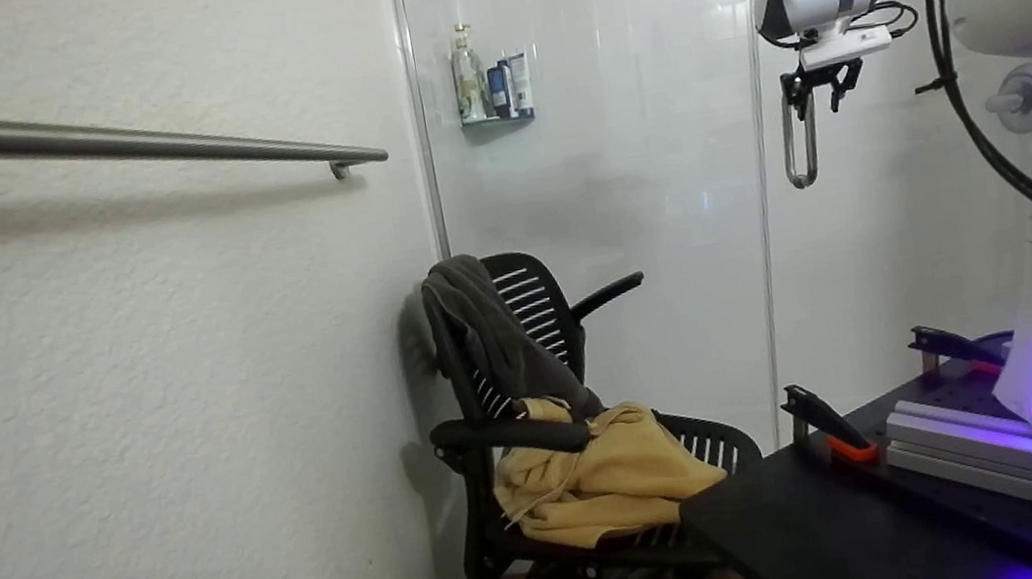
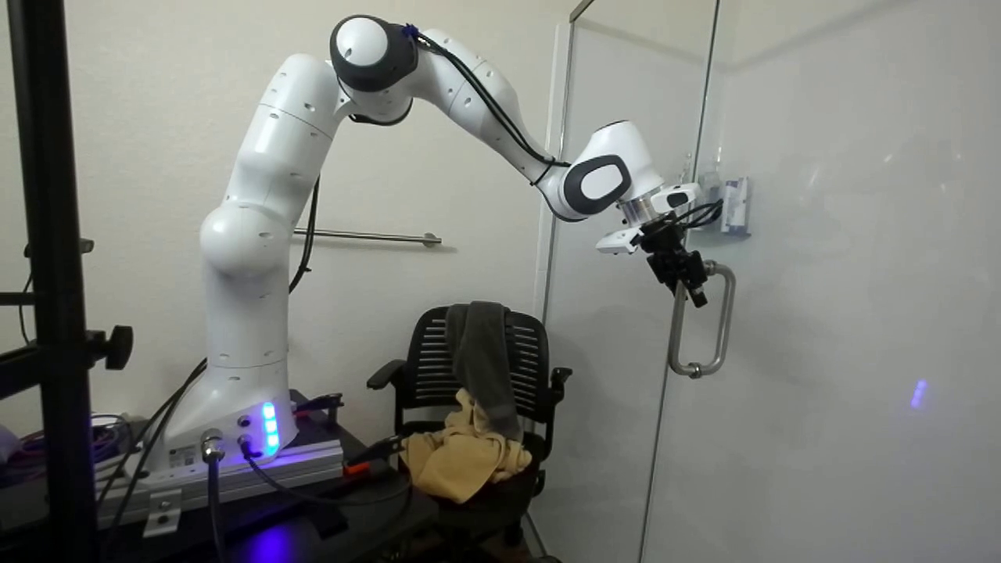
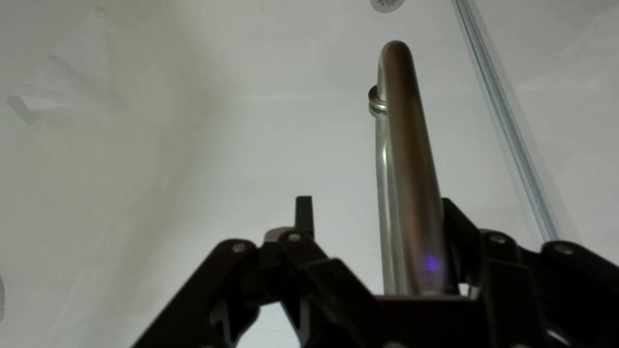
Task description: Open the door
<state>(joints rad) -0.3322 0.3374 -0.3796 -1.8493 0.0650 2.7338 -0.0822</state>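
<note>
- Door (image 2: 844,313), tall, plain and glossy white, is standing to the right of a thin vertical seam (image 1: 769,294) in both exterior views, and close to that edge it is carrying a grey metal pull handle (image 3: 415,169).
- Gripper (image 3: 376,212) is hanging at the handle's upper part, slanting downward; its two fingers (image 3: 303,212) are standing spread, and the upright bar of the handle is passing between them.
- In the wrist view the bar is showing just beside the right-hand finger, with a gap lying between it and the other finger; whether bar and right-hand finger are touching, I cannot tell.
- White arm (image 2: 250,195) is arching from its base (image 2: 227,403) toward the door, and a strip of blue lights (image 2: 270,426) is glowing on that base.
- Black office chair (image 2: 428,352) is standing near the textured white wall (image 1: 142,433), bearing a dark grey cloth (image 2: 485,352) over its back and a yellow cloth (image 2: 469,461) on its seat.
- Metal rail (image 1: 112,143) is running horizontally along that same wall.
- Small shelf (image 1: 492,119) above the chair is holding a clear bottle (image 1: 469,84) beside a few blue and white containers (image 1: 521,85).
- Black clamps (image 1: 827,419) with orange parts are sitting at the edge of a dark table (image 1: 760,518).
</note>
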